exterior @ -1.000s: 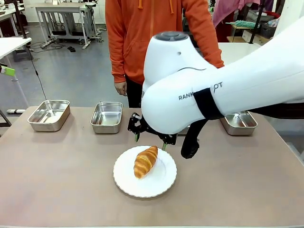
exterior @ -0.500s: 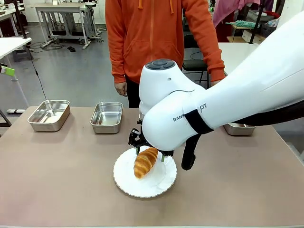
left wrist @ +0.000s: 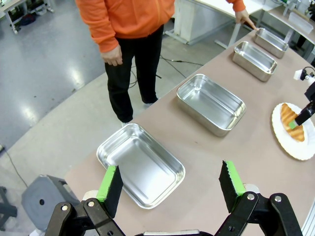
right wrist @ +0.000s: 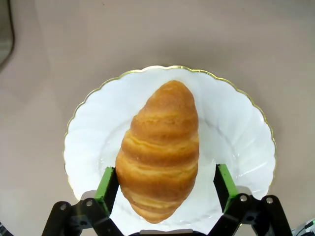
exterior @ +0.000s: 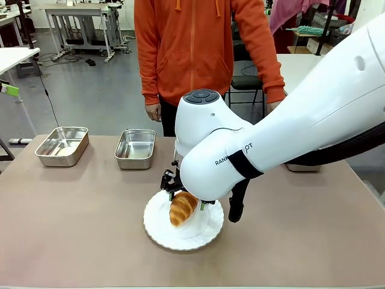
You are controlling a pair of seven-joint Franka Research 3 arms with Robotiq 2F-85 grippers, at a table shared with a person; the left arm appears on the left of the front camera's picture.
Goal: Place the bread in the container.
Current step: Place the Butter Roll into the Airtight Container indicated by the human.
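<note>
Right gripper (right wrist: 165, 173), fingers spread, straddles the bread (right wrist: 160, 147) across its narrow width on the plate (right wrist: 236, 132), pads not yet pinching it.

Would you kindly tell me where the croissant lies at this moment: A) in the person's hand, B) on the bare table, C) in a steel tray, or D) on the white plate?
D: the bread lies on the white plate, with the right gripper open around it.
</note>
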